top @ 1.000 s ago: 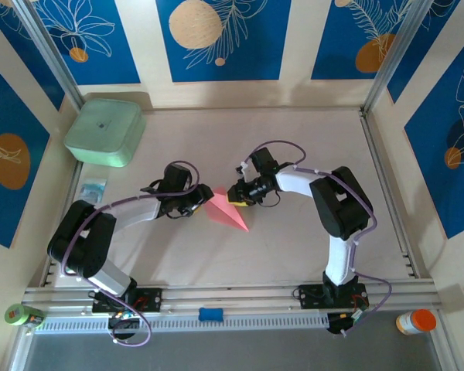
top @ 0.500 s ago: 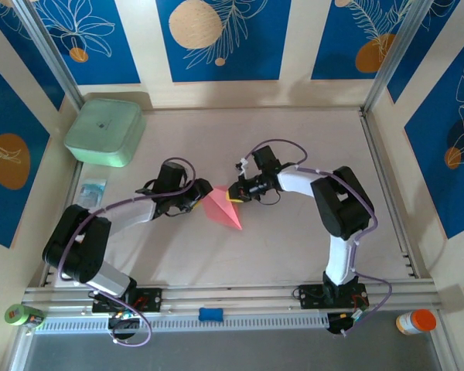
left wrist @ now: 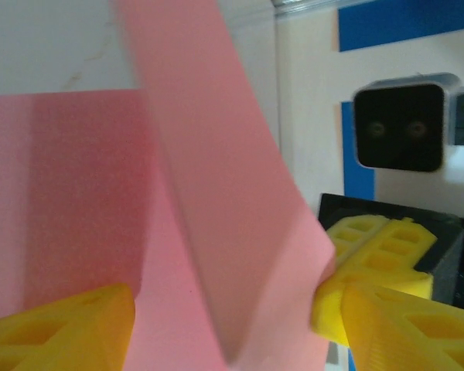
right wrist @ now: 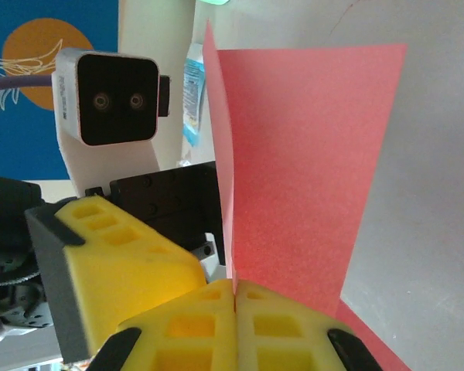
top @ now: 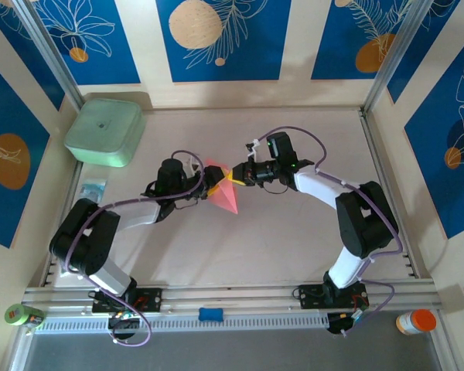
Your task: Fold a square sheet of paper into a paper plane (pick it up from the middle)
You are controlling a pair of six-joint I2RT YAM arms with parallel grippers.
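Note:
The pink-red square sheet of paper, folded into a pointed dart with a centre crease, hangs between the two grippers mid-table, its tip pointing toward the near edge. My right gripper is shut on the paper's upper folded edge; its yellow fingertips press together. My left gripper is open, with its yellow fingers wide apart on either side of the V-shaped paper. The right gripper's fingers touch the paper's right edge.
A mint-green square box sits at the back left. Small clear packets lie by the left wall. A green roll and an orange-capped bottle stand beyond the near rail.
The right gripper closed on the paper and carried it up and back. The left gripper followed and spread wider. The paper now stands more upright between them.

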